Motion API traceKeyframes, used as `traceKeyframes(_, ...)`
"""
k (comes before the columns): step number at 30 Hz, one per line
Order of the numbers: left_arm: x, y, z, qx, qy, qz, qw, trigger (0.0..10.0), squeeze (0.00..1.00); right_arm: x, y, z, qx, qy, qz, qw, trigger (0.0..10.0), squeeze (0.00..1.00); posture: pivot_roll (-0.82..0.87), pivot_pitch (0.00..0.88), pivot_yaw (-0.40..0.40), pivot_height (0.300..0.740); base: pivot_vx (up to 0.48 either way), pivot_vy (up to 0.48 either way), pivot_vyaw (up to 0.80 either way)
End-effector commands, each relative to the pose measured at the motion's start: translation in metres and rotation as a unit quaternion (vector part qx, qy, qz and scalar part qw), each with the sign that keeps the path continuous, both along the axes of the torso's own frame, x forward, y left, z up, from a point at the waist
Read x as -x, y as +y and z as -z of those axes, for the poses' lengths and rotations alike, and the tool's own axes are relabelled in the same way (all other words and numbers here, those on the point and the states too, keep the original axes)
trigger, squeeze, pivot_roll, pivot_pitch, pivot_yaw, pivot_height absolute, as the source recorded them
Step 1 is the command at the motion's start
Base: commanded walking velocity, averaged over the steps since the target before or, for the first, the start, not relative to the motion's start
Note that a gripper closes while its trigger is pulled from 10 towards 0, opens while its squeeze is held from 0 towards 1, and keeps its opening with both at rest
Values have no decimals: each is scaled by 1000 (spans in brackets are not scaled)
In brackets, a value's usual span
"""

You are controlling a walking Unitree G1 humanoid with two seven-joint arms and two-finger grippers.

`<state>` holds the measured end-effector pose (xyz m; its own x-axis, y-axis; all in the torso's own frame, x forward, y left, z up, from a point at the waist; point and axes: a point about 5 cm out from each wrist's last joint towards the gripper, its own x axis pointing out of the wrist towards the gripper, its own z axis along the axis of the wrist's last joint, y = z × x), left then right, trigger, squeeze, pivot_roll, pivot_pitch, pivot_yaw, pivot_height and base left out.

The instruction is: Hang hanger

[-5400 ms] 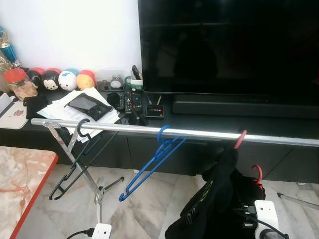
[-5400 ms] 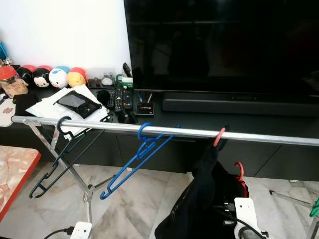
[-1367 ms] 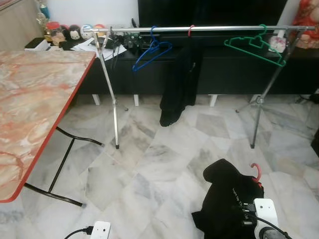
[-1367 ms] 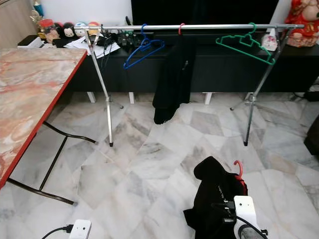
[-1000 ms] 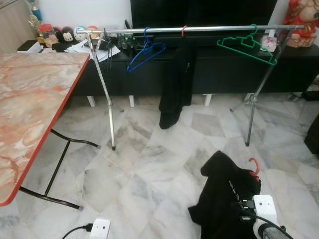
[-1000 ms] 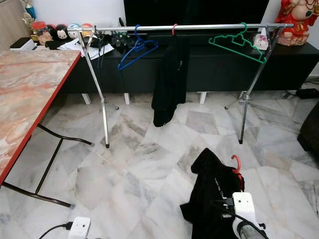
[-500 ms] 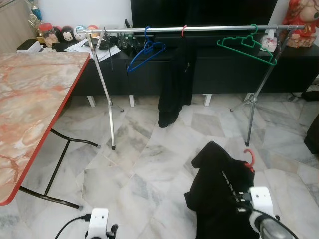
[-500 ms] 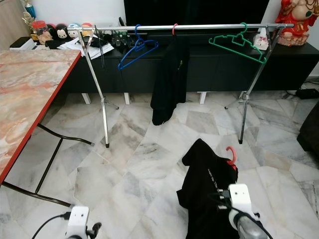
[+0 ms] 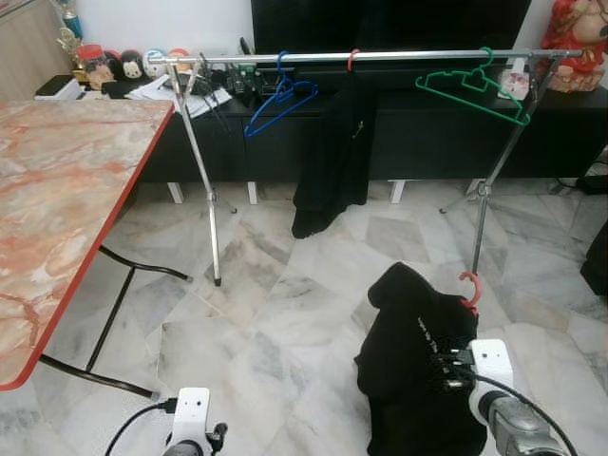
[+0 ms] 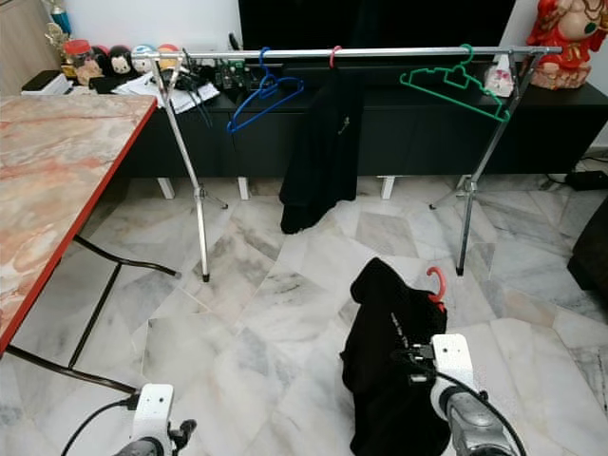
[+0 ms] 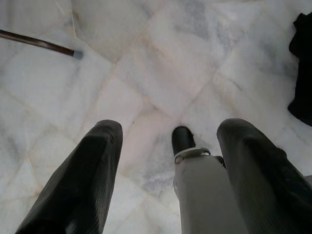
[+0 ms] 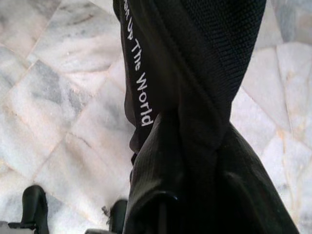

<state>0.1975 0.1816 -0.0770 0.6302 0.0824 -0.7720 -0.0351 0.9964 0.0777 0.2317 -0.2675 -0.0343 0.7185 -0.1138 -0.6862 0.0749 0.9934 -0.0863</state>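
Rail far ahead of the loaded right hand

The right hand (image 9: 454, 366) pinched the red hanger (image 9: 469, 288) with its black garment (image 9: 410, 351); the rail (image 9: 399, 56) ran crosswise, well apart; the left hand (image 11: 168, 161) hung spread.

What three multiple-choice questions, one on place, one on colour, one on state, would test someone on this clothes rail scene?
1. Where does the green hanger hang on the rail?
A. Robot's right end
B. Robot's left end
C. On the floor

2. What colour is the hook of the hanger carrying the black garment at the right pincer?
A. Blue
B. Red
C. Green

3. How is the left pincer?
A. Shut on a hanger
B. Shut on cloth
C. Open

Answers: 1 A, it hangs near the rail's right leg. 2 B, a red hook rises above the garment. 3 C, its fingers stand apart over bare floor.
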Motion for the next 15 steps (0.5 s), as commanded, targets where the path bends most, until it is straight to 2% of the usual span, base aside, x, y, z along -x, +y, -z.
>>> traceKeyframes(1, 6, 1, 4, 0, 18, -7, 1000, 10000, 0, 2, -1, 1, -10, 5, 11, 1000, 10000, 0, -57, 0, -9, 727, 0, 0, 0)
traceKeyframes(5, 10, 3, 5, 6, 20, -15, 1000, 10000, 0, 7, -3, 5, -7, 30, 4, 1000, 10000, 0, -42, 0, -23, 727, 0, 0, 0)
traceKeyframes(9, 14, 3, 7, 8, 25, 0, 1000, 10000, 0, 13, -6, 8, -6, 40, 26, 999, 10000, 0, -63, 0, -5, 727, 0, 0, 0)
traceKeyframes(15, 18, 5, 9, 5, 41, 13, 999, 10000, 0, 17, -7, 10, -7, 38, 44, 998, 10000, 0, -98, 6, 17, 727, 0, 316, 0)
